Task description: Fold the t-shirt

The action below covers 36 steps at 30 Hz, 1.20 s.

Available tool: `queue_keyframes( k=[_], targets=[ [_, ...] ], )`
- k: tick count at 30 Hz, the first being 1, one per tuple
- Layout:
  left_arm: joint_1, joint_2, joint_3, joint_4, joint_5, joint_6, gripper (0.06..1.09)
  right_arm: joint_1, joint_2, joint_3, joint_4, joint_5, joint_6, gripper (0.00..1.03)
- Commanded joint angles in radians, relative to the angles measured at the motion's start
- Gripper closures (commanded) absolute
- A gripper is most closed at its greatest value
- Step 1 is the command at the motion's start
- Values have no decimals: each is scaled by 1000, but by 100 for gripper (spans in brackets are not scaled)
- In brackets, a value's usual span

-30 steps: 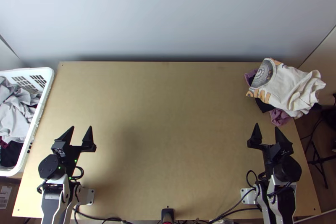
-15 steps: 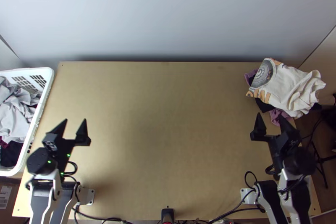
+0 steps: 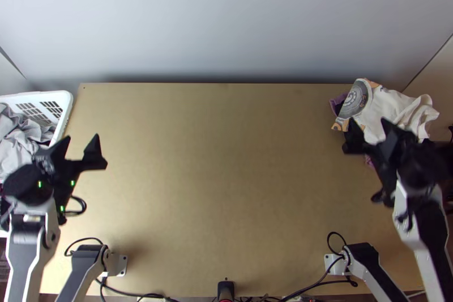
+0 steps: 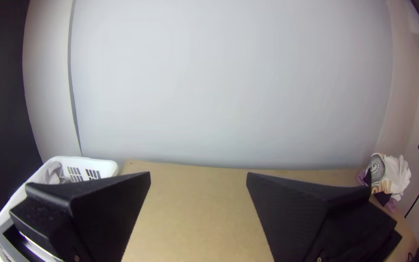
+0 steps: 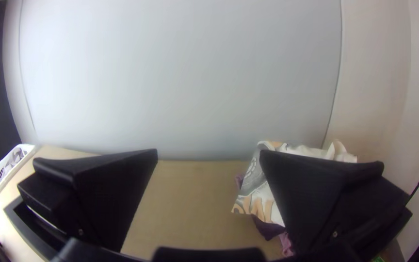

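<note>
- Cream printed t-shirt: heaped rumpled at two o'clock of table.
- Presumably light, soft, floppy; loose edge best pinched.
- Left gripper, ten o'clock; right gripper, two o'clock: both spread, nothing pinched.

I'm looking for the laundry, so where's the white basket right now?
In the top view, the white basket is at the left, by the edge of the table, with grey cloth inside and the left gripper close by.

Matt wooden table, plastic basket, cloth t-shirt
</note>
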Motion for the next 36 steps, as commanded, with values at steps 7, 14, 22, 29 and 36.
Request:
queue_keyframes(
  k=[7, 14, 22, 29, 36],
  targets=[
    [-21, 528, 408, -45, -24, -32, 11, 4, 541, 530, -66, 0, 0, 5],
    [-18, 755, 604, -109, -63, -24, 11, 4, 665, 648, -112, 11, 28, 5],
    [8, 910, 719, -115, -98, -21, 11, -4, 708, 645, -132, 16, 23, 5],
    [53, 922, 727, -117, -97, -24, 11, 13, 689, 621, -143, 20, 25, 5],
    [214, 927, 744, -115, -98, -21, 11, 32, 648, 572, -148, 30, 25, 5]
  ],
)
